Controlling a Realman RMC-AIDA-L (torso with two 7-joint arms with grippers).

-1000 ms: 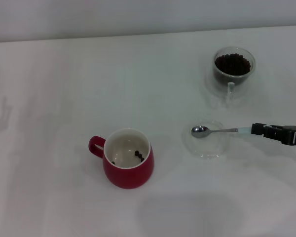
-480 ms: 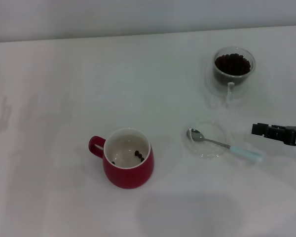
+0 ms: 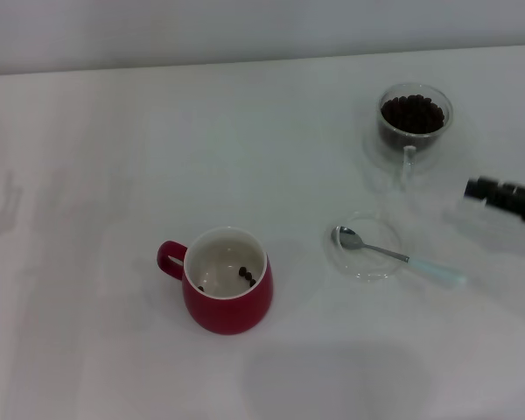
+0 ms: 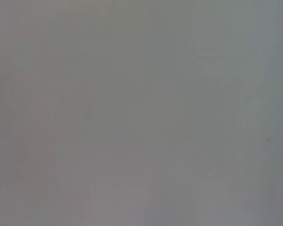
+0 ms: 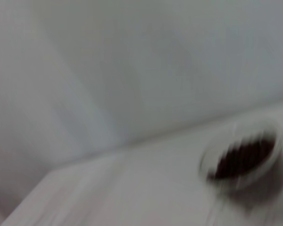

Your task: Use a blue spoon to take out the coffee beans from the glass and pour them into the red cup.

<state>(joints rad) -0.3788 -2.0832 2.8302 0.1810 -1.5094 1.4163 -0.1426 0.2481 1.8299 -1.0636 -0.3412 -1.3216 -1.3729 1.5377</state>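
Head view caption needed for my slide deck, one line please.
Blue spoon rests across a glass saucer; red cup holds few coffee beans; right gripper is apart.

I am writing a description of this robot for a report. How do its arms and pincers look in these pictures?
Little of them shows. Only the right pincer appears, at the right edge of the head view: a black, blocky, jointed piece, blurred. No cables, markings or coloured parts can be made out on it. The left arm and its pincer are in no picture.
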